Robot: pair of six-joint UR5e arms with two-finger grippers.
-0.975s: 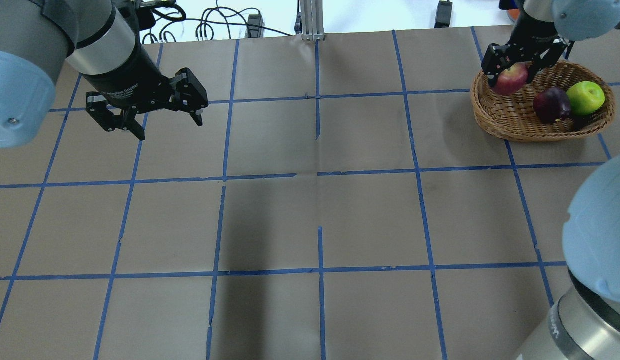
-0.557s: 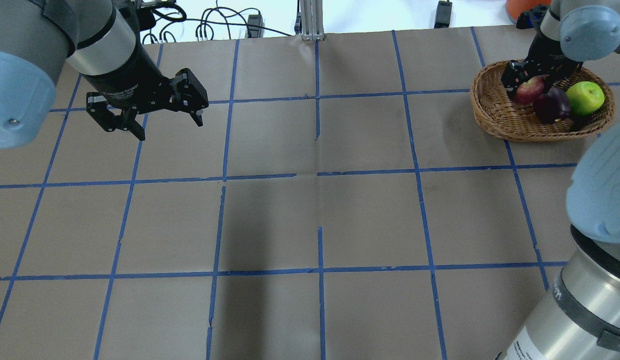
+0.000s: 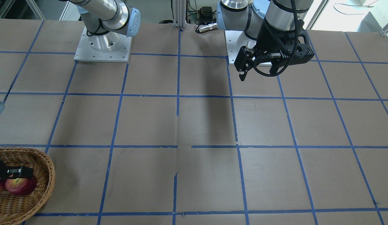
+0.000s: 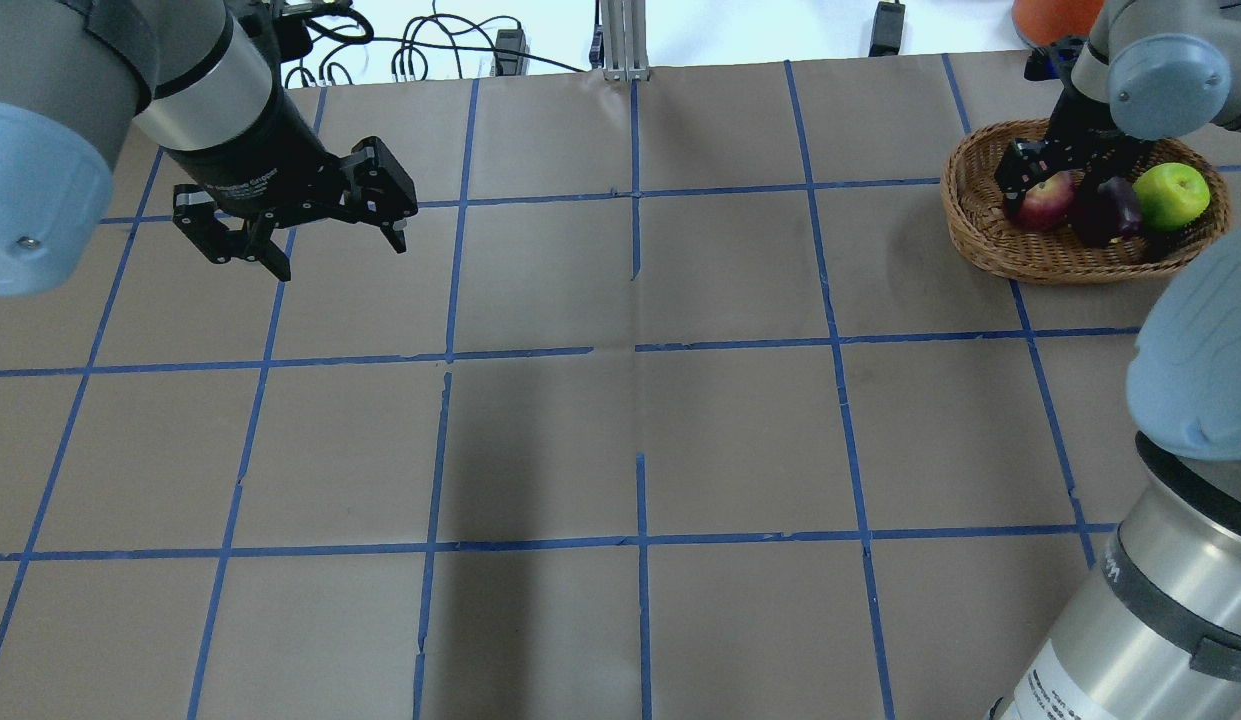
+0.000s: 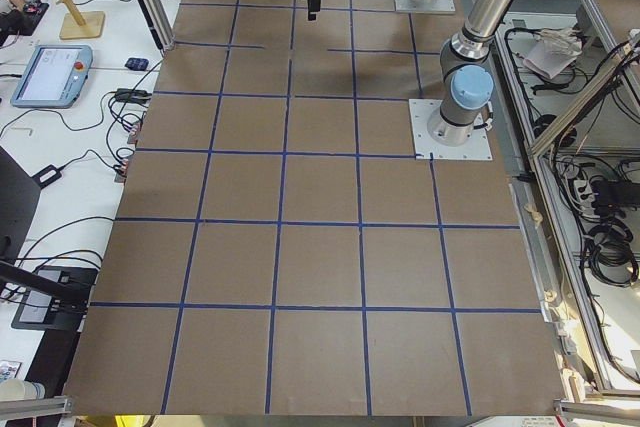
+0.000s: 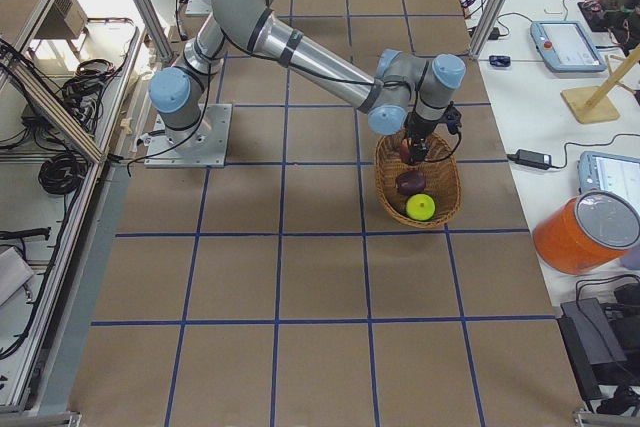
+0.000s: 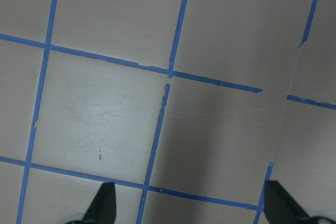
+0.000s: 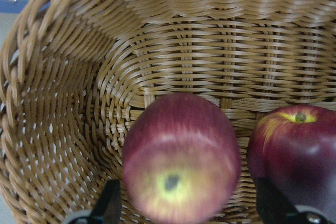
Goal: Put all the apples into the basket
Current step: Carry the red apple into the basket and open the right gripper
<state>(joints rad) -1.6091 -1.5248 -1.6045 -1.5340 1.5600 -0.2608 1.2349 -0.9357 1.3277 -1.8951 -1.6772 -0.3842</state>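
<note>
The wicker basket [image 4: 980, 240] stands at the table's far right and holds all three apples. The red apple [image 4: 1042, 200] lies on its left side, the maroon apple [image 4: 1105, 208] in the middle, and the green apple [image 4: 1172, 195] on the right. My right gripper [image 4: 1048, 180] hangs low inside the basket. In the right wrist view [image 8: 186, 208] its fingers stand apart on either side of the red apple [image 8: 181, 158], with a small gap on each side, so it looks open. My left gripper [image 4: 340, 255] hovers open and empty over the far left of the table.
An orange container [image 6: 585, 232], tablets and cables are on the side table beyond the basket. An aluminium post [image 4: 620, 40] stands at the far edge. The robot bases [image 3: 103, 47] are bolted on at my side. Blue tape divides the brown table into squares.
My right gripper carried the red apple from above the basket's left rim down into the basket, beside the maroon apple. Its fingers now stand off the apple. The left arm stayed still.
</note>
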